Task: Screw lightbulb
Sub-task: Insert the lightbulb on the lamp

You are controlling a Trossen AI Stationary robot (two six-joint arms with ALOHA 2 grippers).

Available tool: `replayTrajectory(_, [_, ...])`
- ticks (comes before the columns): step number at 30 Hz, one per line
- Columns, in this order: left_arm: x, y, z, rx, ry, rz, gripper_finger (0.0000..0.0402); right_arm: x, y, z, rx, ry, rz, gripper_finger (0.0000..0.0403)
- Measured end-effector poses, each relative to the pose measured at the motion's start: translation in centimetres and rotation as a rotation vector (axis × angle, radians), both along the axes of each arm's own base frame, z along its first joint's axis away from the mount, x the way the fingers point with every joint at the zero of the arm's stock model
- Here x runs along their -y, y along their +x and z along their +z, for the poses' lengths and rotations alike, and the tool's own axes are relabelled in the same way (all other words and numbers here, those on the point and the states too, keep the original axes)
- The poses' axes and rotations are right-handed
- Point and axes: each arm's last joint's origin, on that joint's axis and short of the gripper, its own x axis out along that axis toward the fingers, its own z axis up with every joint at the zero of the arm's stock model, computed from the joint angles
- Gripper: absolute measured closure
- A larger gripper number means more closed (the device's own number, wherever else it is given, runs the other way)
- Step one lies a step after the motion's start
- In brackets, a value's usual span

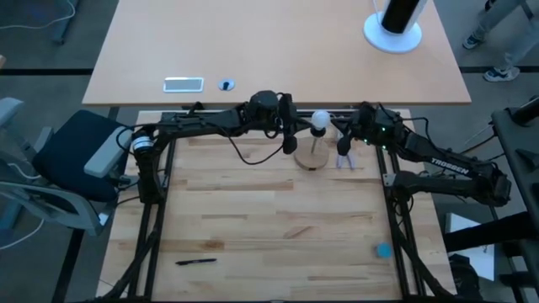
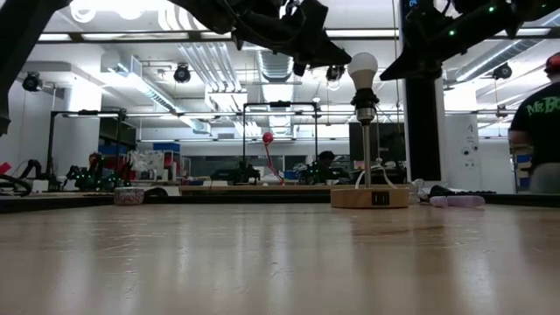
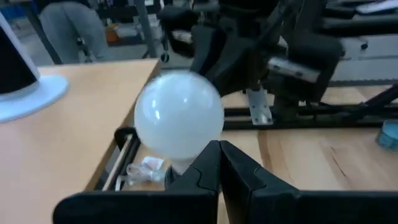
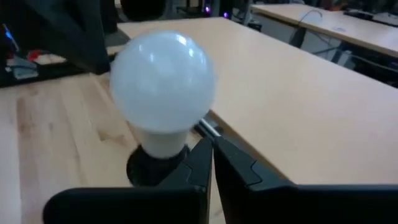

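The white frosted lightbulb (image 1: 320,119) stands upright, screw end down, in a black socket on top of a thin metal post (image 2: 364,144). The post rises from a round wooden disc (image 1: 313,157) at the far middle of the wooden table. My left gripper (image 1: 296,135) is shut and nearly level. Its tips are just left of the bulb, at the bulb's height (image 2: 343,61). My right gripper (image 1: 344,145) is also shut and comes in from the right, its tips (image 2: 385,74) close beside the bulb. In both wrist views the bulb (image 3: 179,115) (image 4: 163,84) fills the middle, just beyond the closed fingertips. My left gripper has its shut fingertips (image 3: 211,155) at the bulb's lower side, coming level from the table's left. I cannot tell whether they touch the glass. My right gripper has its shut fingertips (image 4: 205,152) beside the bulb's white neck (image 4: 163,140), coming from the right. Touch cannot be told there either.
A black cylinder on a white base (image 1: 394,25) stands on the beige table beyond, with a white flat device (image 1: 183,83) to the left. A black pen (image 1: 195,262) and a small blue object (image 1: 383,250) lie near the front. A person (image 2: 538,131) stands behind on the right.
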Motion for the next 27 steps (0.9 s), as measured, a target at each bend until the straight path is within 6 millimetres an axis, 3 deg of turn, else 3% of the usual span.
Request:
replayTrajectory(19, [-0.6, 0.0, 0.0, 0.006, 0.034, 0.139, 0.0401, -1.0, 0.7, 0.3, 0.071, 0.052, 0.176, 0.0390])
replayTrajectory(27, [0.0, -0.2, 0.4, -0.006, 0.017, 0.090, 0.0401, -1.2, 0.1, 0.2, 0.050, 0.074, 0.101, 0.0390])
